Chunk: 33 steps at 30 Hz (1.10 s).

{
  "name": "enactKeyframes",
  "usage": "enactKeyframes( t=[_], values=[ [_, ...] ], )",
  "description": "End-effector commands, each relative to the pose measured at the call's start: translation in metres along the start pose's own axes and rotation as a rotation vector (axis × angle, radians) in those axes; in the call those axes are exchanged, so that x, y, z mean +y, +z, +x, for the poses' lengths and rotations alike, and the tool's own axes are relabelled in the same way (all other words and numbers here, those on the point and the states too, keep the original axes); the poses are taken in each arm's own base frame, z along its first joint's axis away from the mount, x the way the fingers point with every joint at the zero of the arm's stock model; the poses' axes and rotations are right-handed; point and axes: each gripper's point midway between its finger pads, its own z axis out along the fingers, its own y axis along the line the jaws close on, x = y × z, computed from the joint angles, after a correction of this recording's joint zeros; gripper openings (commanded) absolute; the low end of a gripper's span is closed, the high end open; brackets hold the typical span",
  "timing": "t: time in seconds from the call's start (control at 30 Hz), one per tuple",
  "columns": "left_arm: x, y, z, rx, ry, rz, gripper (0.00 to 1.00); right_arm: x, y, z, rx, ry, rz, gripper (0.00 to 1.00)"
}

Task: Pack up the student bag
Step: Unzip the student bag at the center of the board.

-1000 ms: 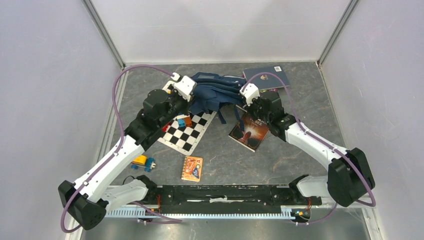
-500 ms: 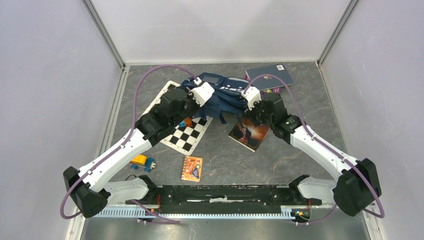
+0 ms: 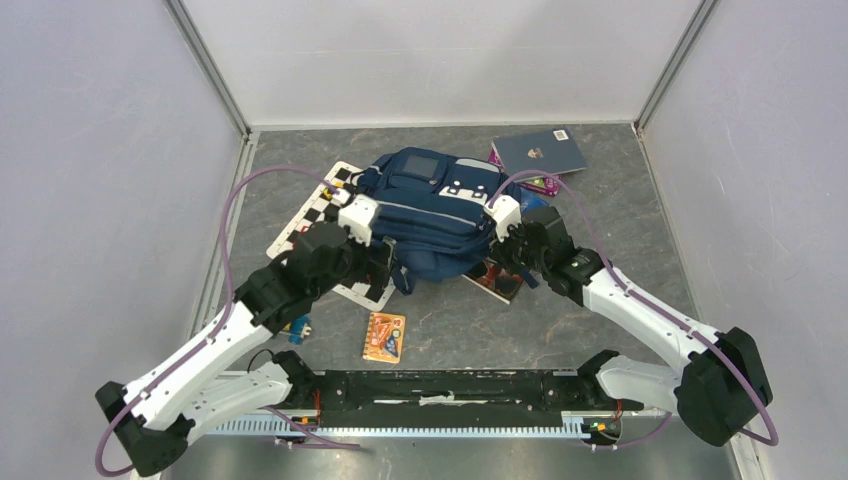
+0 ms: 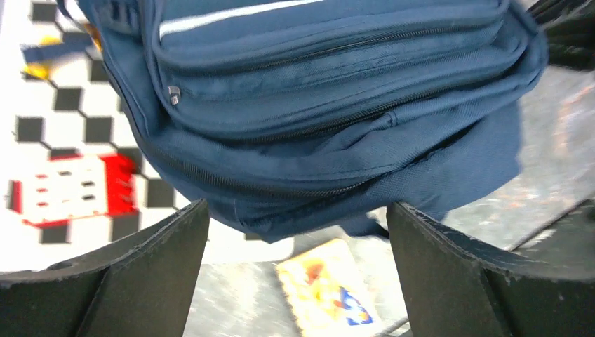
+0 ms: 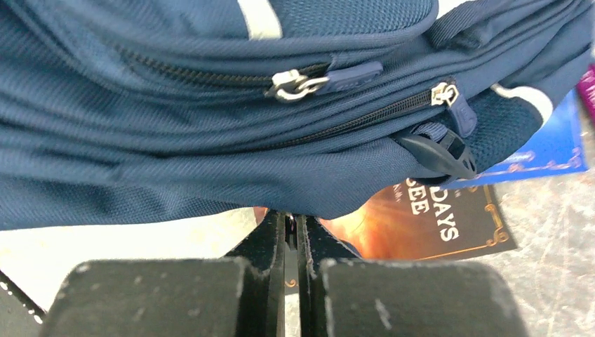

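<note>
The student bag (image 3: 432, 210) lies on the surface (image 3: 620, 210) toward its far edge, partly over a chequered board (image 3: 315, 205). The left fingers (image 4: 161, 260) stand spread wide before its near side. The right fingers (image 5: 270, 242) are pressed together at its right side.

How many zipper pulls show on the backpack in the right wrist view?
2 on the backpack: the upper zipper pull near the middle, the lower zipper pull further right. More may be hidden.

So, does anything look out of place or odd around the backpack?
Yes. The backpack lies on top of the chessboard and much of the dark brown-orange book, things it should probably hold, and the zips in view look closed.
</note>
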Motion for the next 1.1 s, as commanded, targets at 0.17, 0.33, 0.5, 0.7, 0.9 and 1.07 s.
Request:
enactKeyframes(
  t=[0.17, 0.33, 0.5, 0.7, 0.9, 1.07],
  values=[
    [-0.016, -0.018, 0.047, -0.029, -0.76, -0.007, 1.0, 0.01, -0.001, 0.013, -0.044, 0.032, -0.008, 0.0],
    [0.002, -0.011, 0.065, -0.06, -0.85, -0.12, 1.0, 0.014, 0.0, 0.026, -0.028, 0.045, -0.008, 0.0],
    [0.011, 0.002, 0.082, -0.055, -0.921, -0.188, 0.98, 0.016, -0.001, 0.035, -0.02, 0.046, -0.008, 0.0],
    [0.007, 0.019, 0.081, -0.094, -0.934, -0.145, 0.89, 0.017, -0.002, 0.038, -0.005, 0.03, -0.005, 0.0],
    [0.0, 0.031, 0.094, -0.017, -0.88, -0.147, 0.59, 0.021, -0.003, 0.041, 0.023, 0.02, -0.017, 0.0],
    [0.0, 0.032, 0.091, -0.026, -0.877, -0.142, 0.31, 0.032, 0.0, 0.05, 0.082, 0.016, -0.047, 0.0]
  ],
)
